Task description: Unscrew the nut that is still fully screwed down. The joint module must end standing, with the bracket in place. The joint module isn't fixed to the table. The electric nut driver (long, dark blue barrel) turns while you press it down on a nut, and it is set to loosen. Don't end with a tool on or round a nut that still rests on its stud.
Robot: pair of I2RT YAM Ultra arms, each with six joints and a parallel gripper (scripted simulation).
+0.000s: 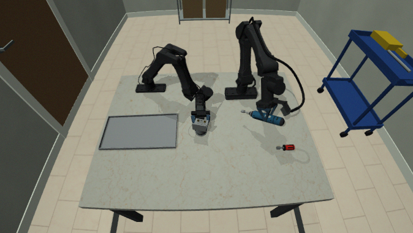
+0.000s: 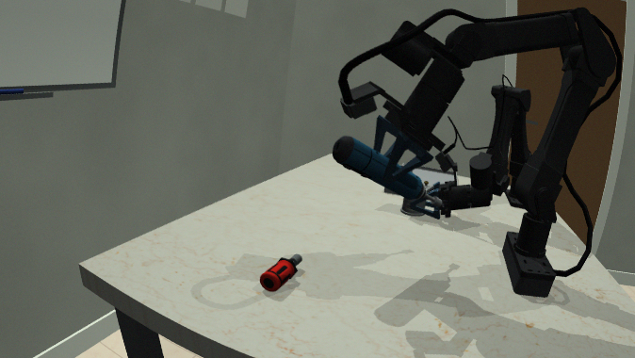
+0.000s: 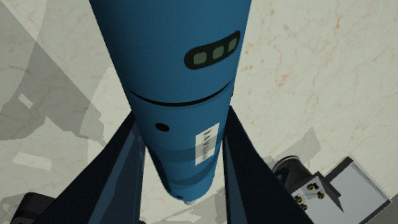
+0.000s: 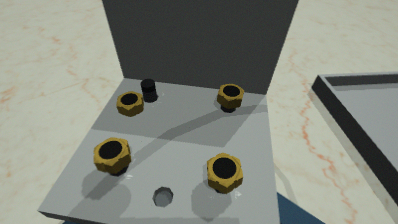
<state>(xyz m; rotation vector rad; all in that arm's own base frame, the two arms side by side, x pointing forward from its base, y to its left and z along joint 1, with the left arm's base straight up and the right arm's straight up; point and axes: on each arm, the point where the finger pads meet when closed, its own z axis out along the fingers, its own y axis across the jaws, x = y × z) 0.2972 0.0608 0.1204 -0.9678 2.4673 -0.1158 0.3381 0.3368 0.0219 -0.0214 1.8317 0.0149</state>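
The left claw (image 1: 266, 117) (image 2: 395, 170) (image 3: 183, 111) is closed around the barrel of the electric nut driver (image 1: 264, 115) (image 2: 377, 167) (image 3: 185, 60), which is carried above the table, tilted, with its socket end lower. The joint module (image 1: 201, 132) (image 2: 409, 209) (image 3: 295, 165) is located well apart from this claw, to the side where the socket end is directed. By the right claw (image 1: 200, 119) (image 2: 430, 202) (image 4: 185, 219), the joint module is pinched between the fingers, and it is kept upright on the table. On it, just beyond the fingertips, the grey bracket (image 1: 200, 126) (image 4: 165, 137) is seated. Of its four brass nuts, the far-left nut (image 4: 130, 103) in the wrist view is seated low against the plate, beside a black peg (image 4: 149, 90); the other three are raised. No nut is touched by the driver. Near the right claw, the tray (image 1: 175, 133) (image 4: 345, 130) is found.
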